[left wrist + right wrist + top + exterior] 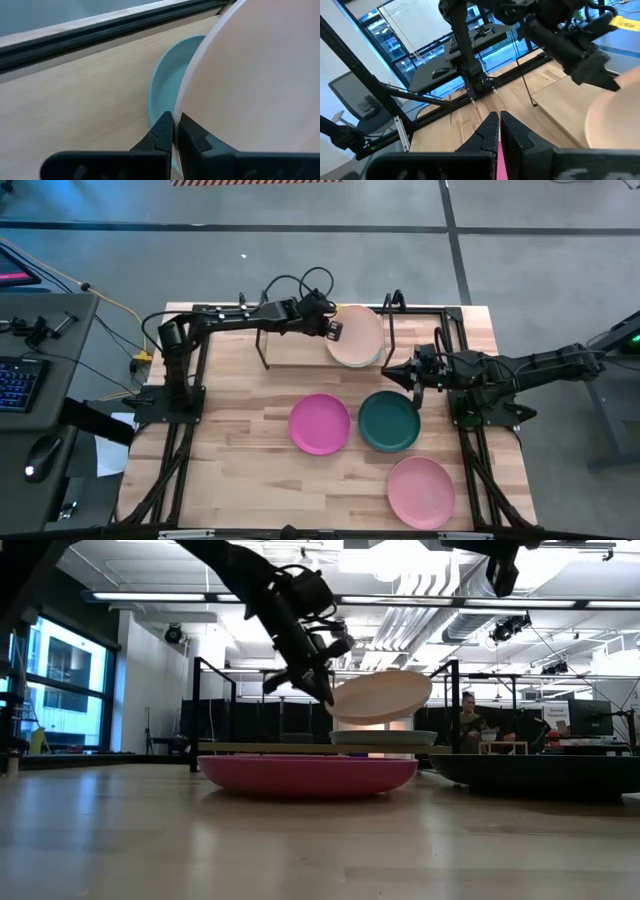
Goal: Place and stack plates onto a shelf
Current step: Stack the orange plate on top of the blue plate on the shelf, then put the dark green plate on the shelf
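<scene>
My left gripper (337,330) reaches over the shelf (295,348) and is shut on the cream plate (358,335). In the low view this plate (385,695) hangs tilted above the pale teal plate (385,737), which lies flat on the shelf board (265,748). The teal plate (165,85) also shows under the cream one in the left wrist view. The magenta (320,423), dark green (389,421) and light pink (421,492) plates lie flat on the tabletop. My right gripper (410,376) hovers shut by the shelf's right end, above the dark green plate's far rim, touching nothing. My left gripper pinches the cream plate's rim (181,107) between its two fingers, on the plate's left side. The fingers (322,688) come from the table's left, slanting down. The plate is lifted clear above the teal plate, tilted with its held side lower and its right side higher.
Black rod uprights (262,350) stand at the shelf's left end, and more rods (392,305) at its right end beside the plates. The shelf board left of the teal plate is bare (75,105). Arm frames flank the table. A person (467,720) sits in the room behind.
</scene>
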Controlling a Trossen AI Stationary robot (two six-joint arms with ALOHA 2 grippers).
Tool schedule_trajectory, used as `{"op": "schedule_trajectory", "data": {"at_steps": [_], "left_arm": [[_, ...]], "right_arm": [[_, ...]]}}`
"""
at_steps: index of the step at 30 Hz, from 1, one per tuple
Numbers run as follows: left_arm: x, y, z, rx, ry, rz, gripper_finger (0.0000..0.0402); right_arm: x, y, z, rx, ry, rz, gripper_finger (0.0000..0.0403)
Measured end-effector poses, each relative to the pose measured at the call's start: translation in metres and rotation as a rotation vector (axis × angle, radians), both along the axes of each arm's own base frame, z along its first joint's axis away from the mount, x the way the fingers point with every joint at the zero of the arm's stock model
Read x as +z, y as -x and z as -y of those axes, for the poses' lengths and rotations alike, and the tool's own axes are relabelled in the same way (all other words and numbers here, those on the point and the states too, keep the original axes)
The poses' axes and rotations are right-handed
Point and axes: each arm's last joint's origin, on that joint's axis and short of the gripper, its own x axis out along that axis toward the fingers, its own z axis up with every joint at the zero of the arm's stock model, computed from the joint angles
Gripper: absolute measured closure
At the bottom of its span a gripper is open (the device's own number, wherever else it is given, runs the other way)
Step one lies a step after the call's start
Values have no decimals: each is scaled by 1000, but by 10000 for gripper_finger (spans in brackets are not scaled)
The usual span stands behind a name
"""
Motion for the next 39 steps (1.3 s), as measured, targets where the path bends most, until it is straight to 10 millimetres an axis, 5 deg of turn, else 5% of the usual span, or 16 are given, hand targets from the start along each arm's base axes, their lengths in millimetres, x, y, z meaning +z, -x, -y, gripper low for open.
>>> {"op": "schedule_trajectory", "data": {"at_steps": [11, 23, 30, 35, 39], "left_arm": [[-6, -6, -2, -31, -43, 1, 377], [-2, -6, -4, -78, -51, 30, 295], [50, 17, -8, -187, -101, 146, 271], [95, 40, 33, -395, -147, 309, 271], [100, 61, 91, -529, -216, 455, 271]], "right_arm": [[2, 0, 1, -31, 2, 18, 403], [2, 0, 2, -58, 10, 18, 403], [4, 0, 2, -57, -1, 38, 403], [5, 0, 1, -42, -28, 58, 403], [5, -1, 0, -20, -36, 56, 403]]}}
